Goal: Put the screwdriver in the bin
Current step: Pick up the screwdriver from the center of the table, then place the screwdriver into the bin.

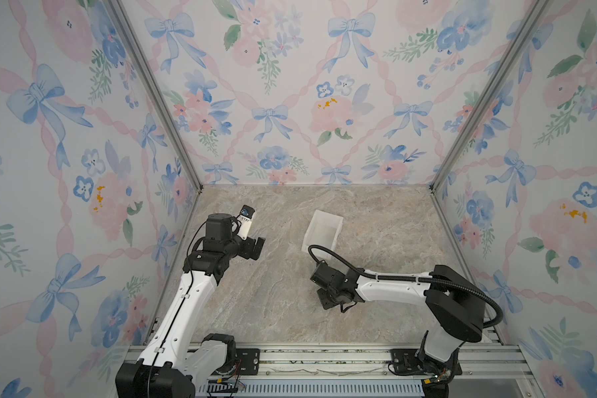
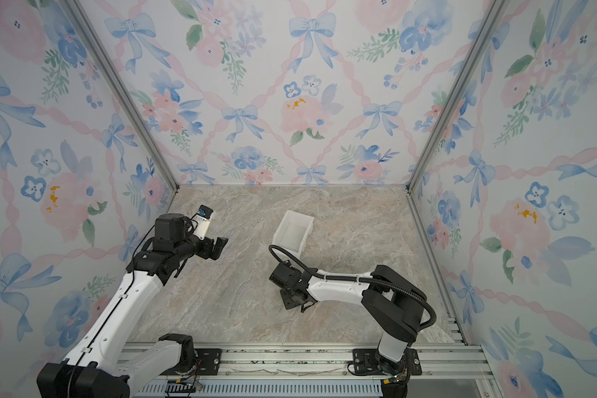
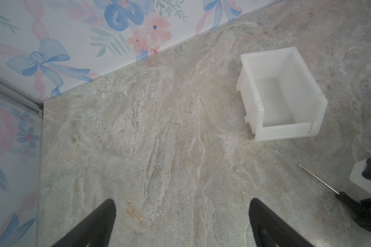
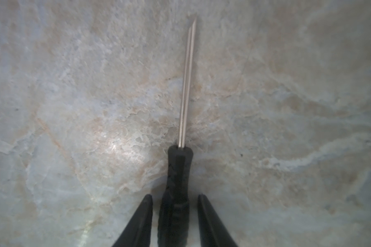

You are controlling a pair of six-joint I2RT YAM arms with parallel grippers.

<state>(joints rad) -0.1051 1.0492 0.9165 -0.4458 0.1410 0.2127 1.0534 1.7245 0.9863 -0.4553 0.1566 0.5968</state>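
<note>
The right pincer (image 4: 174, 195) is down low over the stone-look surface (image 1: 290, 310), and the screwdriver (image 4: 179, 171) lies flat on that surface right between its two black fingers (image 4: 145, 213). The fingers stand narrow, one on each side of the black handle. A thin strip of surface shows on both sides, so they are very close to the handle but not pressing it. The thin grey shaft sticks straight out ahead of this pincer, with its tip pointing away from it. In both top views the pincer and its wrist cover the screwdriver, so I cannot make it out there. The bin (image 1: 309, 231) sits on the surface just past the right pincer, on the side toward the back wall. It is near the pincer but not touching it. It stands upright with its open top up, and its low wall is on the end nearer the right pincer. The arm's black cable (image 1: 338, 258) loops over that near end. The left pincer (image 3: 183, 201) hangs above the surface well apart from the bin, off to the bin's left. Its two fingers are spread wide, with only bare surface between them. From its wrist view, the bin (image 3: 251, 96) and the screwdriver's shaft (image 3: 317, 178) both show ahead of it.
</note>
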